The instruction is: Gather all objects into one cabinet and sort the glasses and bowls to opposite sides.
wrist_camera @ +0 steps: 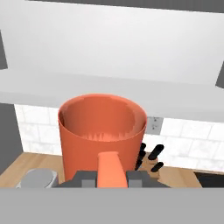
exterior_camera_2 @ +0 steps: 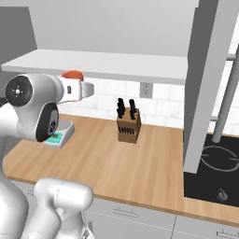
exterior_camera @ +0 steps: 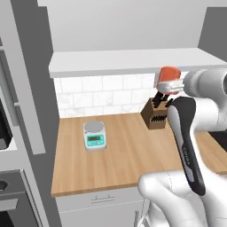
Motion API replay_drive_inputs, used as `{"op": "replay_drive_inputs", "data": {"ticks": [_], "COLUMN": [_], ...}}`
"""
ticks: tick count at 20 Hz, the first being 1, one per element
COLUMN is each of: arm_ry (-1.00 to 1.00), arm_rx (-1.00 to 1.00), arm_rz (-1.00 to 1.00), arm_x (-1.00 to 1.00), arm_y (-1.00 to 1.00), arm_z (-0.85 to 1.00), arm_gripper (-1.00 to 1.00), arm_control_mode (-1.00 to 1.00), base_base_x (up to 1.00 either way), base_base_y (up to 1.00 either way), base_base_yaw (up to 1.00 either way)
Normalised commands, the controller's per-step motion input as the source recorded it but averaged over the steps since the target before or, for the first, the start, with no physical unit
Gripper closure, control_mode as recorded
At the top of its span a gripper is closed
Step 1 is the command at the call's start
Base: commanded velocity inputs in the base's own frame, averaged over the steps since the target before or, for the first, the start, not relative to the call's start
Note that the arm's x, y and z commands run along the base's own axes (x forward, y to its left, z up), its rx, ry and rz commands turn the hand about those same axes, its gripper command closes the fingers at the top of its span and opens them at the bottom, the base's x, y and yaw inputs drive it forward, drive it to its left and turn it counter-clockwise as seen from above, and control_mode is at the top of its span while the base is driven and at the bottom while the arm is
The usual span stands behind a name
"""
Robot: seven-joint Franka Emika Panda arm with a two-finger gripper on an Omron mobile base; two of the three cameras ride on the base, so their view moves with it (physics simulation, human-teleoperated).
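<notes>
Orange-red mug [wrist_camera: 101, 140] sits upright in the gripper [wrist_camera: 111, 175], mouth up, handle pointing back toward the hand cam at 6 o'clock, w/ the two dark fingers [wrist_camera: 87, 177] clamped on either side of that handle. Mug is held in the air just under the front lip of the pale shelf board [wrist_camera: 109, 92], above the wooden counter [exterior_camera: 124, 146]. Key relation: cabinet interior lies up & ahead, roughly 12 o'clock from the mug, so the lift prob. has to clear the board's edge before pushing in. Left base view shows mug [exterior_camera: 169, 80] above the knife block [exterior_camera: 156, 114], scale [exterior_camera: 94, 134] off at 9 o'clock. Right base view adds the open cabinet door [exterior_camera_2: 205, 84] w/ bar handle [exterior_camera_2: 226, 93] at 3 o'clock, plus cooktop [exterior_camera_2: 214, 168].
</notes>
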Motion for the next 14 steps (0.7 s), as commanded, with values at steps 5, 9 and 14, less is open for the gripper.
{"op": "replay_drive_inputs", "data": {"ticks": [5,9,14], "arm_ry": [0.0,0.02,0.01], "arm_rx": [0.0,0.0,0.0], "arm_rz": [-0.01,-0.01,-0.04], "arm_x": [-1.0,-0.95,-0.45], "arm_y": [0.0,-0.01,0.0], "arm_z": [-0.3,-0.39,-0.1], "arm_gripper": [1.0,1.0,1.0], "arm_control_mode": [-1.0,-1.0,-1.0], "base_base_x": [0.0,0.0,0.0], "base_base_y": [0.0,0.0,0.0], "base_base_yaw": [0.0,0.0,0.0]}}
